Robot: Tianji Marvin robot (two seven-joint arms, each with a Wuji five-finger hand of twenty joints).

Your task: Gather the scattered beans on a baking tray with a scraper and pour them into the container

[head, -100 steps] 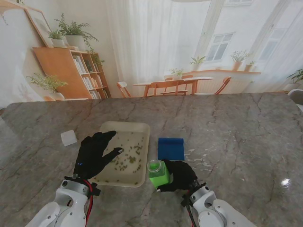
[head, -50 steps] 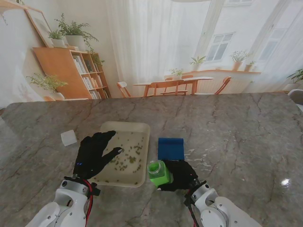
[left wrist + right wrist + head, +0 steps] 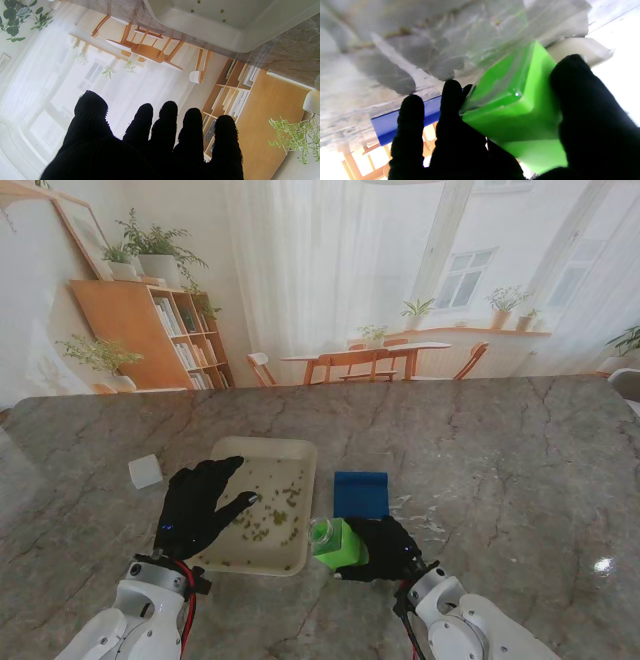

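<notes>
The green container (image 3: 336, 543) is tipping further over than it was a moment ago: earlier it was standing nearly upright beside the tray, and now it is leaning so that its round mouth is pointing toward the tray (image 3: 233, 449) on the left. The right hand (image 3: 385, 548) has also slid slightly to the right and farther from me, while the left hand (image 3: 197, 505) has hardly shifted.

The right hand is grasping the container, with the thumb pressing one flat side and the fingers (image 3: 450, 100) wrapping the opposite side, as the right wrist view is showing. The container is sitting just to the left of that hand's palm, close to the near right corner of the tray; whether it is touching the tray cannot be told. Its long axis is running roughly left to right, tilted, mouth end leftward.

The blue scraper (image 3: 361, 494) is lying flat on the table (image 3: 520, 460) just beyond the right hand's fingertips, farther from me, its long axis running left to right.

The left hand is hovering released over the near left part of the tray, fingers spread and gripping nothing. The beans (image 3: 272, 515) are lying scattered just right of its thumb. A small white cube (image 3: 145, 471) is sitting left of that hand.
</notes>
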